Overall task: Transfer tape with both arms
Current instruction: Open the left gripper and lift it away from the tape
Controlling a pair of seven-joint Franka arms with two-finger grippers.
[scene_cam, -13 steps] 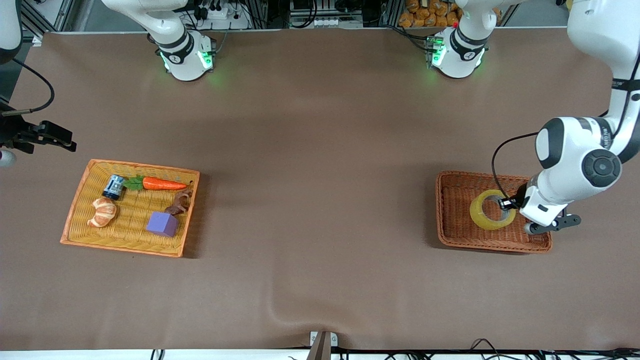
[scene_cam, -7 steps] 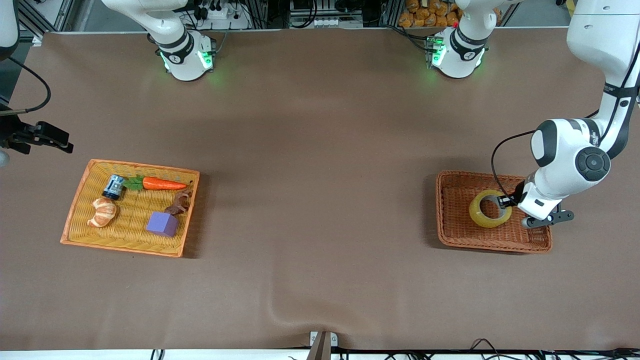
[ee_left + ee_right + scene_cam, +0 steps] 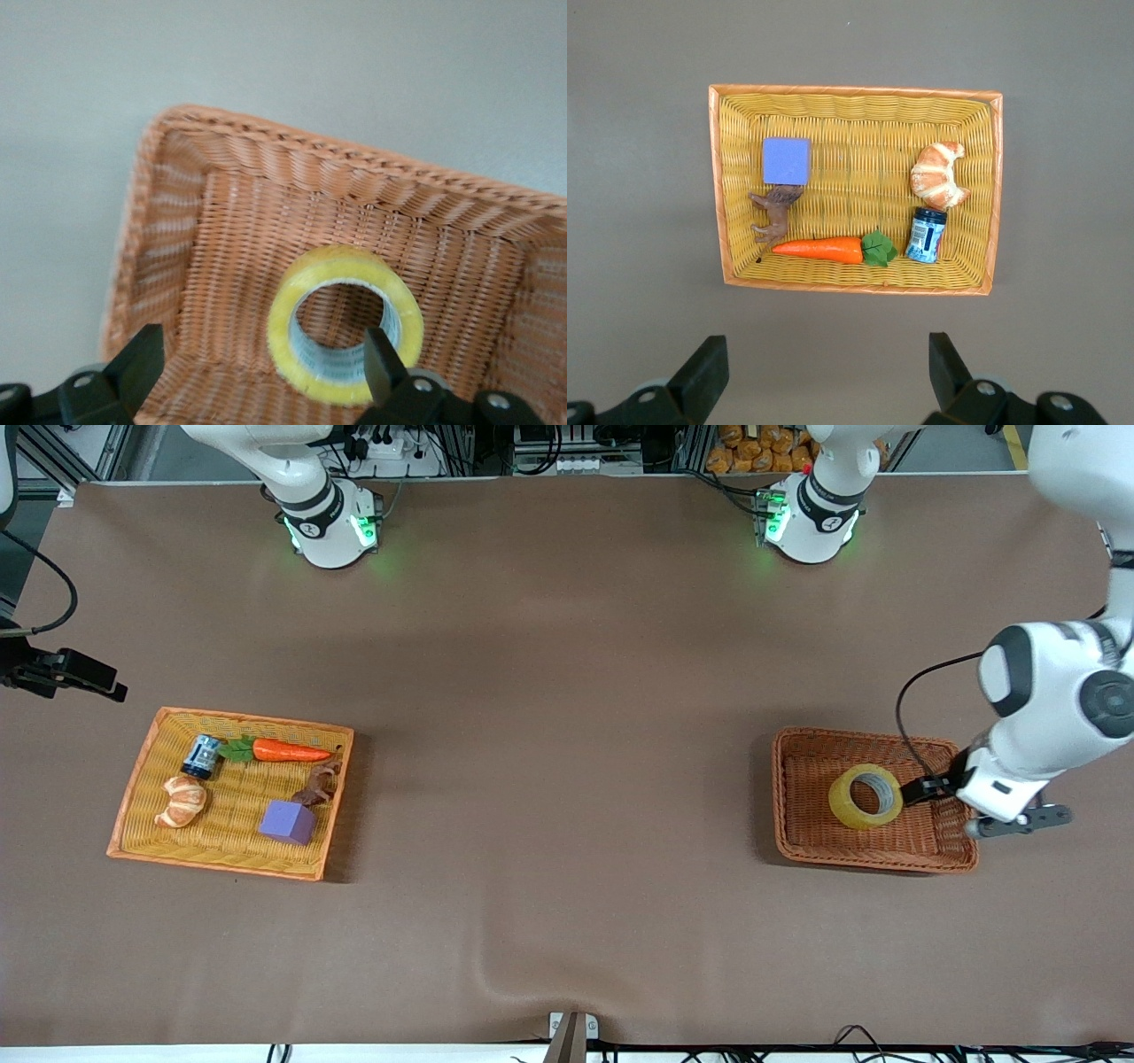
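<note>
Left wrist view: tape (image 3: 345, 325) between spread fingers (image 3: 379, 359).

Evenly and brightly lit from overhead across the brown matte counter (image 3: 567, 691), without glare. Soft, short shadows beside the yellow woven tray (image 3: 133, 779) and the reddish-brown wicker basket (image 3: 784, 797), cast toward the counter's middle. Green glow pooled around both arm bases. Left wrist view soft and washed out, black claw fingers (image 3: 383, 363) blurred. Right wrist view sharp, tray contents crisp.
</note>
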